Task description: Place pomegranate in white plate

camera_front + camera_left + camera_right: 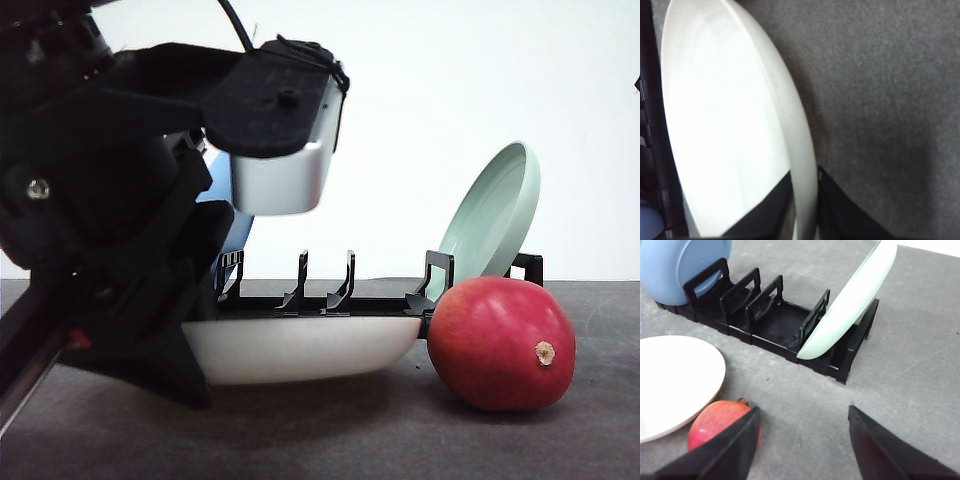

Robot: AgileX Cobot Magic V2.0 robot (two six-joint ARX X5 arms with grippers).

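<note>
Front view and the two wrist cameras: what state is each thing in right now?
Glossy red pomegranate: on the table beside the plate, not held.
Matte off-white plate: tilted, empty, rim pinched by the left gripper.
Pale green plate: leaning in the black rack.
Blue plate: standing in the rack.
Right gripper: open, empty.

Bright, even overhead light; soft shadow under pomegranate [502, 343]. Backdrop blown out white. Left arm [110, 220] near lens, blurred. White plate [730, 125] overexposed, soft-focus.
</note>
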